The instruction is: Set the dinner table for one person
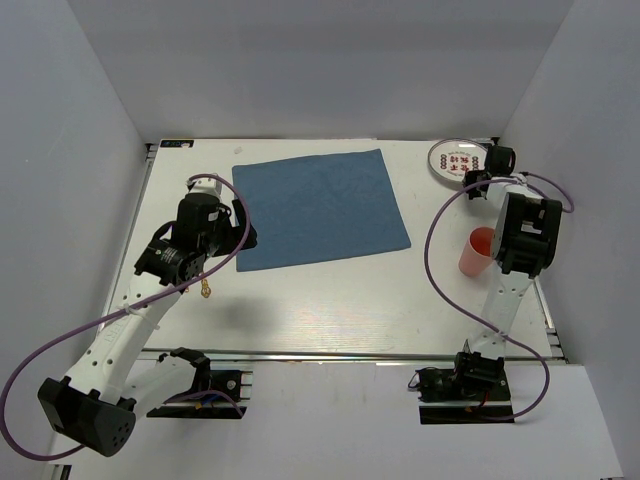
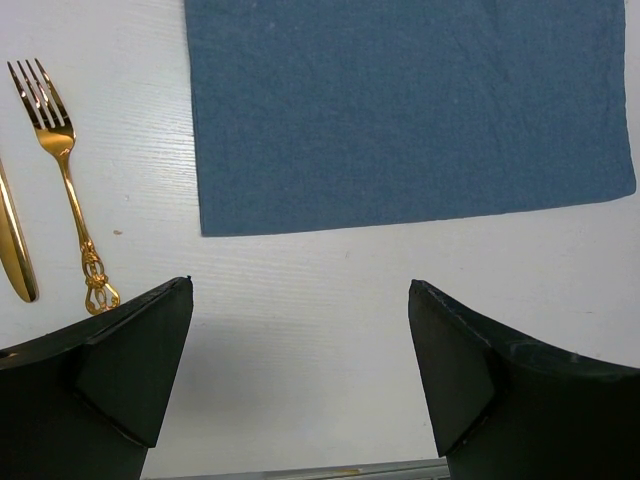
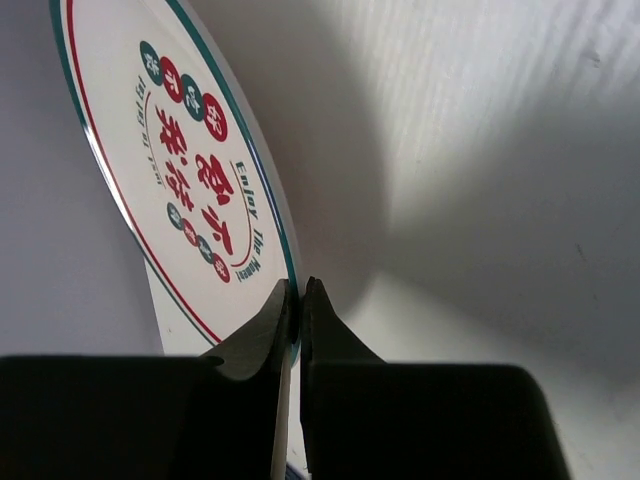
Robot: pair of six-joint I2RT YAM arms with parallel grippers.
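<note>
White arms [image 1: 130, 330]; black grippers [image 2: 300, 330]; seemingly purple cables [image 1: 429, 245]

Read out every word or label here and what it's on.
"Enjoy the" on the plate; the next word is unclear.
Large red Chinese characters, plate centre: too tilted to read.
Small characters in round badges, same plate: too small.
Nothing else carries text.

A white desk [image 1: 330, 300] is shown, with a silver rail [image 1: 350, 355] along its near edge. A blue cloth placemat [image 1: 318, 208] is laid flat on the far middle. A gold fork [image 2: 62, 170] is laid near the placemat's corner, apart from it, and a second gold utensil [image 2: 14, 245] is laid beside the fork. A plate [image 1: 452, 160] is seen at the far right corner, and an orange cup [image 1: 477, 250] is placed nearer on the right.
</note>
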